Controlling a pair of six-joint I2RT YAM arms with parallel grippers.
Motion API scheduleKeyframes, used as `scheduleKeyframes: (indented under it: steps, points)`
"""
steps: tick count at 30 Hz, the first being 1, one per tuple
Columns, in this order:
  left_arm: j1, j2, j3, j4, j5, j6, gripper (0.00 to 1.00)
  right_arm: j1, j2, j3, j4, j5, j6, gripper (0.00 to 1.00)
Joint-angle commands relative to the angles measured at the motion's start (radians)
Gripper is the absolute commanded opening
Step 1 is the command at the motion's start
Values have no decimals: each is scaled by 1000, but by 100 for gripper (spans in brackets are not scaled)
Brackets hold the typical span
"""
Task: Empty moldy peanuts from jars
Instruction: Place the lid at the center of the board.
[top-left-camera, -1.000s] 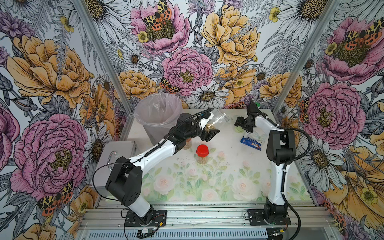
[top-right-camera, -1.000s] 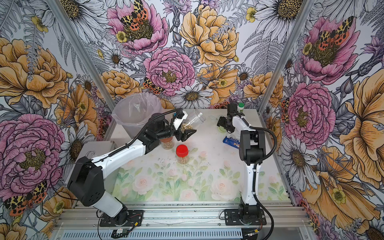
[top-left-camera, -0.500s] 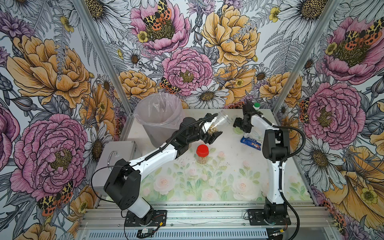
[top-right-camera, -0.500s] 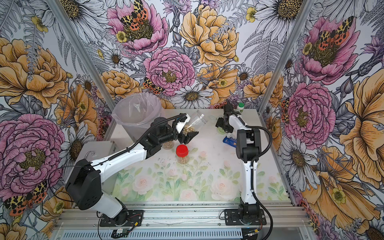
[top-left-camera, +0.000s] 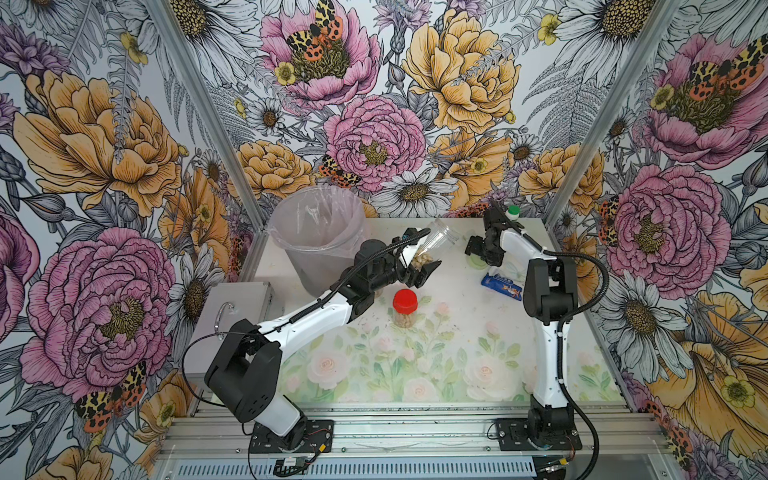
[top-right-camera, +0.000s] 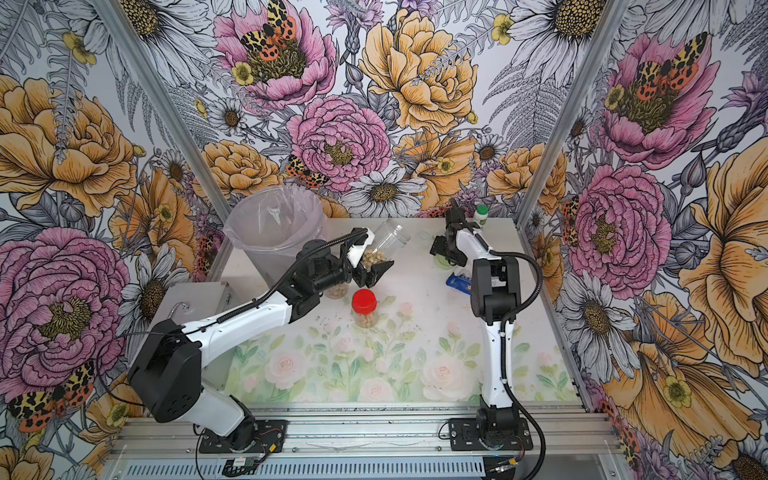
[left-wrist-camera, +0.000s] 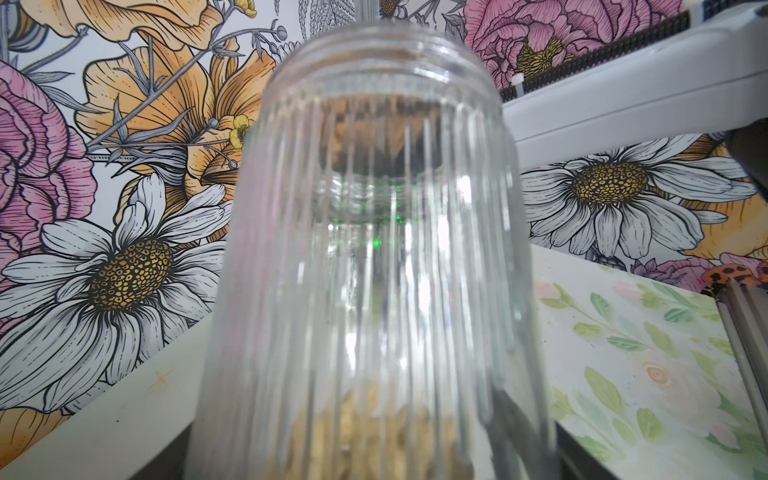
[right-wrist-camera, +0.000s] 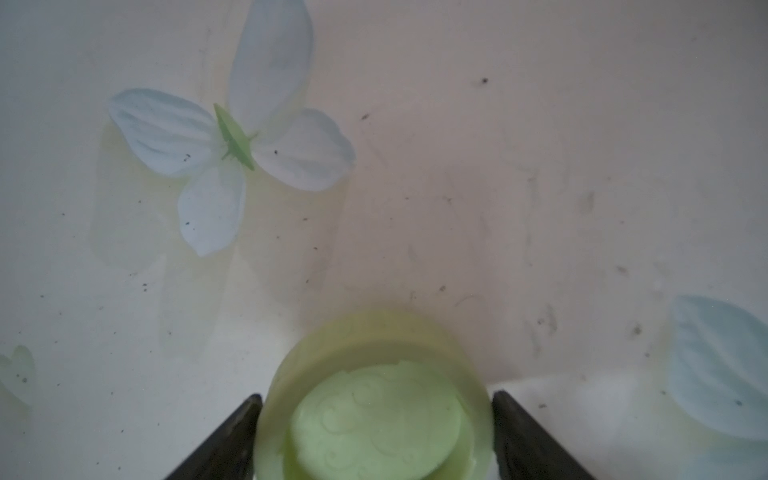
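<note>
One tilted jar (top-left-camera: 440, 239) of peanuts (top-right-camera: 374, 257) is pinched by the left pincer (top-left-camera: 419, 261). The right pincer (right-wrist-camera: 376, 398) sits around a green lid (right-wrist-camera: 374, 428); I cannot tell if it squeezes.

Right arm (top-left-camera: 548, 286) is swinging its elbow inward, toward the left arm (top-left-camera: 316, 318), and its lower link is standing a bit more upright. The forearm is pulling back slightly with it. Right gripper (right-wrist-camera: 376, 397) is easing its jaws apart around the light green lid (right-wrist-camera: 374, 419). Its fingers (right-wrist-camera: 232, 436) are sitting right at the lid's rim; can't tell if they're touching. Left arm is sagging a little at the shoulder, with the wrist dropping a touch. Left gripper (top-left-camera: 419, 255) is nudging the open jar (top-left-camera: 440, 239) along only marginally.
</note>
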Motion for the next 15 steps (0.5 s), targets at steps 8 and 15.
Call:
scheduleKeyframes:
  steps: [8,15]
  points:
    - [104,-184,73,-154,-21,64,5,11,-22,4,-6,38,7,99]
    - [211,-238,236,-454,-96,143,5,11,-100,-26,37,55,9,99]
